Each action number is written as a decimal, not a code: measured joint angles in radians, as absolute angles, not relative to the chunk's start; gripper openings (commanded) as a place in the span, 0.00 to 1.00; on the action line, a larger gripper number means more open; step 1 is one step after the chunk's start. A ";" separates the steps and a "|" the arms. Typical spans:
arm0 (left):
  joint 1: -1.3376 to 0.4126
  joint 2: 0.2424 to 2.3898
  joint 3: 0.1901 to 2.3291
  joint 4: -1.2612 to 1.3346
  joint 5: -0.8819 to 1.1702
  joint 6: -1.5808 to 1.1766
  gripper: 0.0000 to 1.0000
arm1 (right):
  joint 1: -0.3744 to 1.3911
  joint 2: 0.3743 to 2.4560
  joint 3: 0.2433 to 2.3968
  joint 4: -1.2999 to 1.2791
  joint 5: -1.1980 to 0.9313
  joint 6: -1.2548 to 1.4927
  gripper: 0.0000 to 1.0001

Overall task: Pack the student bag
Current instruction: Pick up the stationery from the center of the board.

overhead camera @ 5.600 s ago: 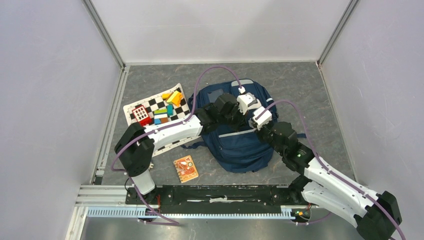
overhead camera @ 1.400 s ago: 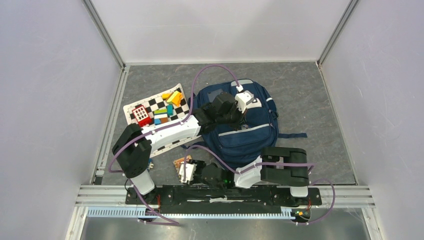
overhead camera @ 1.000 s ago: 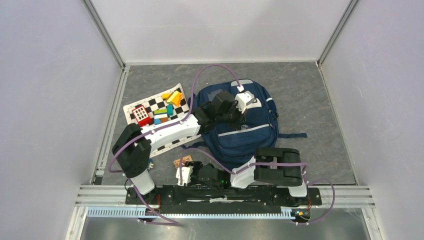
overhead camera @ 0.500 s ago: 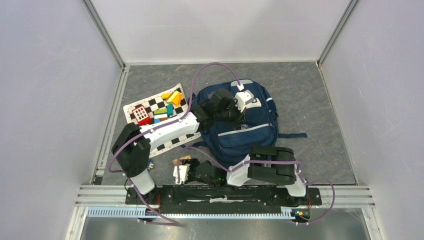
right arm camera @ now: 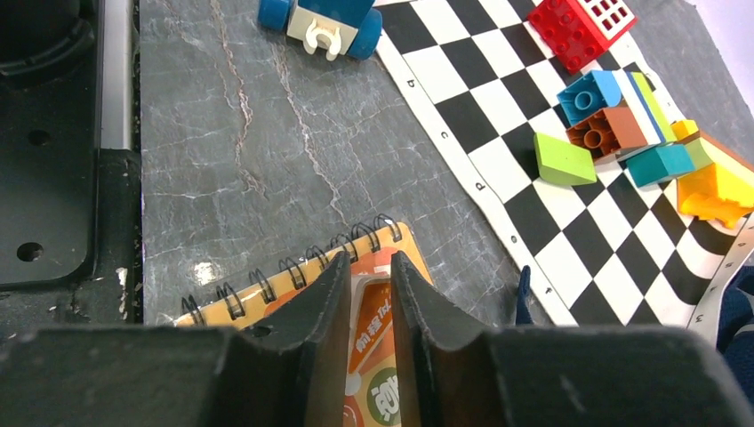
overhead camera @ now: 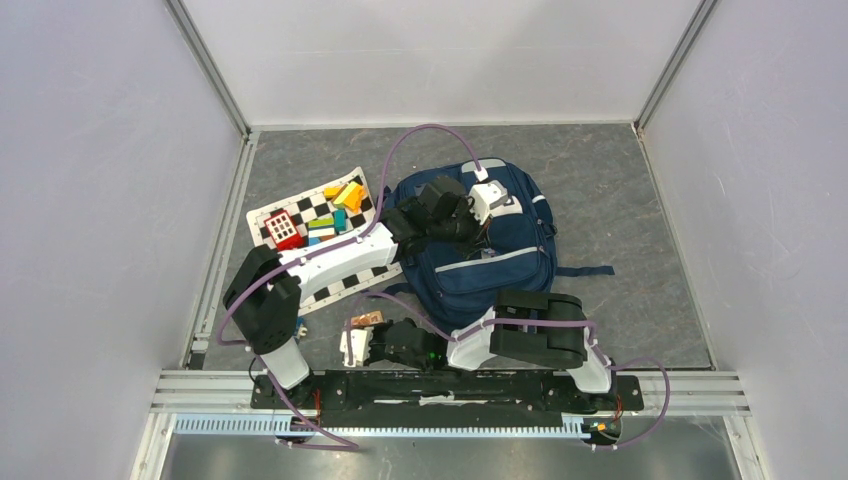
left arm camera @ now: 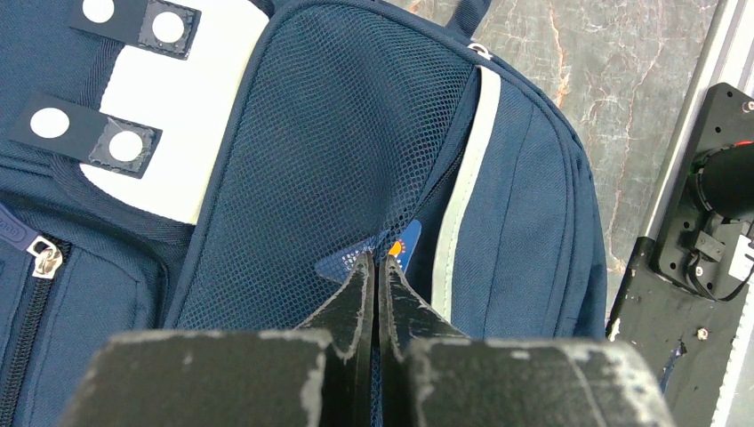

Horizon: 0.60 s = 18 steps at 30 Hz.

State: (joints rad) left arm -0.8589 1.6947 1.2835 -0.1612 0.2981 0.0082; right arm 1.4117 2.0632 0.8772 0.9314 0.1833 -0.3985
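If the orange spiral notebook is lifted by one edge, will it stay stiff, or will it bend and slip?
The notebook looks thin, so probably light and somewhat floppy. Its smooth cover may slip. The wire spiral should keep that edge straighter.

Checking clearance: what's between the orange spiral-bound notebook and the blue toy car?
Nothing. In the right wrist view, only bare grey marbled tabletop separates the orange spiral-bound notebook from the blue toy car.

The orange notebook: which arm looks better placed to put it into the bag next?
Right. The right gripper already has its fingers close over the notebook's cover, while the left gripper is shut on the mesh pocket of the student bag, well away from the notebook.
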 measured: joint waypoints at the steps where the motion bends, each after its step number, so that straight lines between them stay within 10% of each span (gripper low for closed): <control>1: -0.859 1.695 1.283 -0.161 0.298 0.008 0.02 | 1.412 2.063 0.877 0.926 0.185 -0.399 0.15; 5: -0.859 1.695 1.283 -0.160 0.299 0.008 0.02 | 1.412 2.058 0.877 0.928 0.210 -0.398 0.00; 18: -0.859 1.695 1.283 -0.158 0.293 0.008 0.02 | 1.454 1.839 0.642 0.918 0.302 -0.310 0.00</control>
